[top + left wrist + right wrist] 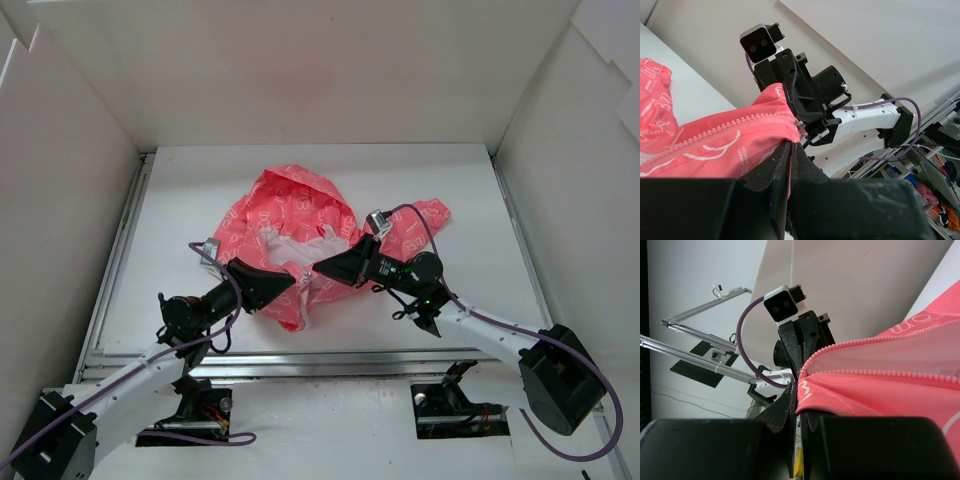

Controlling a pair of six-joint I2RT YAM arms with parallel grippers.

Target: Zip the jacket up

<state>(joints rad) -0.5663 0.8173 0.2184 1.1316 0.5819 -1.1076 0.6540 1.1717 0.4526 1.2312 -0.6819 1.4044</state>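
The coral-pink jacket (290,215) with white motifs lies crumpled mid-table, white lining showing at its open front. My left gripper (296,281) is shut on the jacket's lower front edge; in the left wrist view the pink fabric (715,150) with its zipper teeth runs into the closed jaws (790,150). My right gripper (316,267) faces it tip to tip and is shut on the other front edge; in the right wrist view the fabric (875,390) and both zipper rows spread out from the jaws (799,395). The slider shows between the gripper tips.
White walls enclose the table (200,190) on the left, back and right. A metal rail (300,355) runs along the near edge. The right arm's purple cable (425,235) loops over the jacket's right sleeve.
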